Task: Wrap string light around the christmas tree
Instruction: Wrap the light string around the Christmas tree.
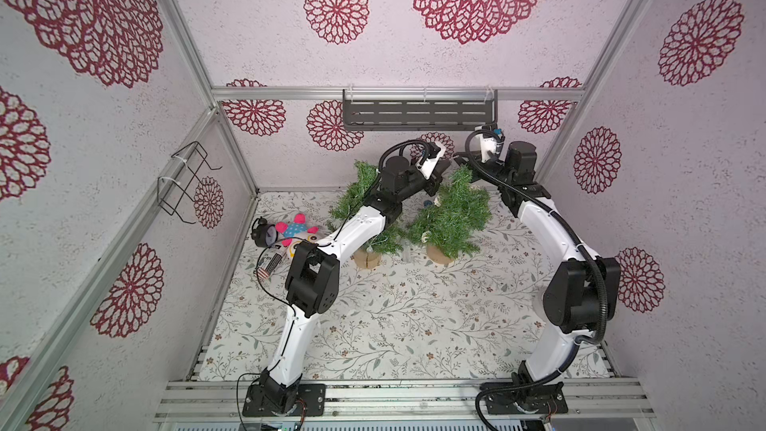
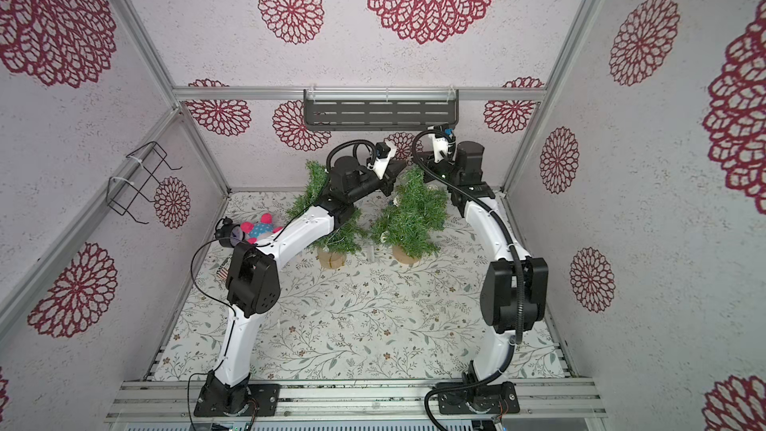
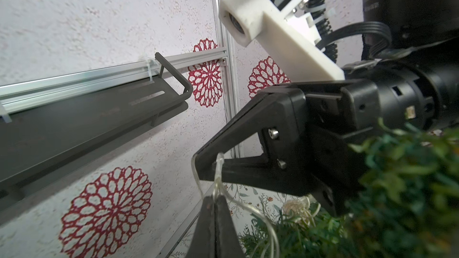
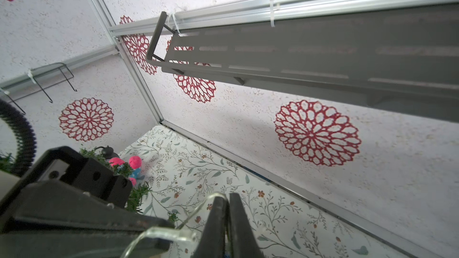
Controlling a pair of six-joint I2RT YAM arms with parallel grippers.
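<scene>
On the floral bench we find two small Christmas trees, the left tree and the right tree, standing side by side. Above the right tree's tip (close to the back wall) the left hand and right hand nearly touch, each pinched tight on the string light, whose pale wire trails down toward the branches.

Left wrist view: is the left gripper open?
No, the left gripper has its black fingers pressed together on the thin pale wire of the string light.
</scene>
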